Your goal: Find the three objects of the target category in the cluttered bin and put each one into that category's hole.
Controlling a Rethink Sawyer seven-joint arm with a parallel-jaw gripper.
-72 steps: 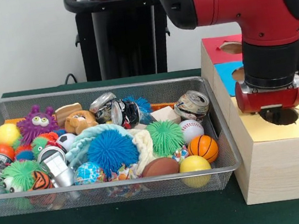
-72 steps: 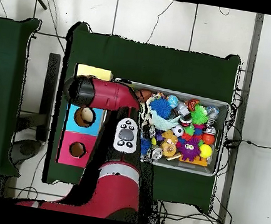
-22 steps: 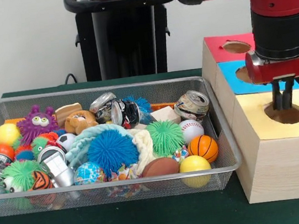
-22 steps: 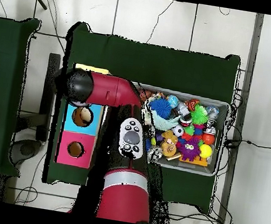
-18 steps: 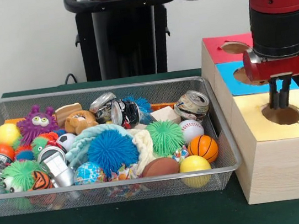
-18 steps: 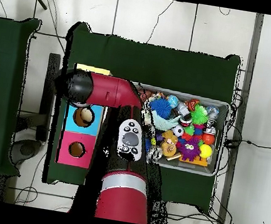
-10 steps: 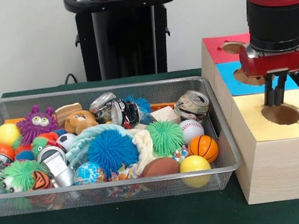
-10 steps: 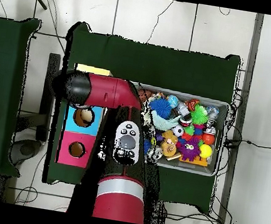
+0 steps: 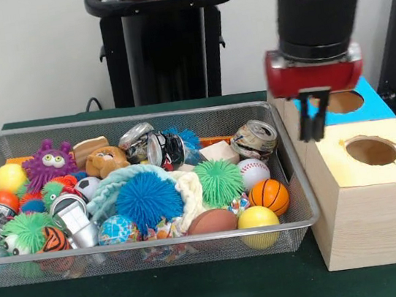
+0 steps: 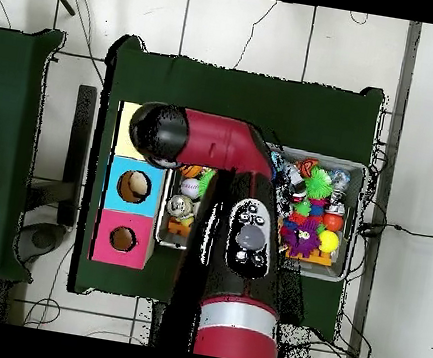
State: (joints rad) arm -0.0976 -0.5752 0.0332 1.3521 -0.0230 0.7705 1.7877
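The gripper (image 9: 312,116) hangs empty, its fingers close together, over the gap between the wooden box (image 9: 371,201) and the wire bin (image 9: 300,200). The bin's toys lie down and to the picture's left of it; the crushed can (image 9: 254,140) is nearest, just to the left.

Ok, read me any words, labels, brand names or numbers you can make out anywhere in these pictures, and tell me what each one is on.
No text can be read in either view.
Crushed cans in the wire basket: printed, but too small and blurred to read.
Wooden box with the holes: no lettering shows.
Gripper and red arm: no legible marking.
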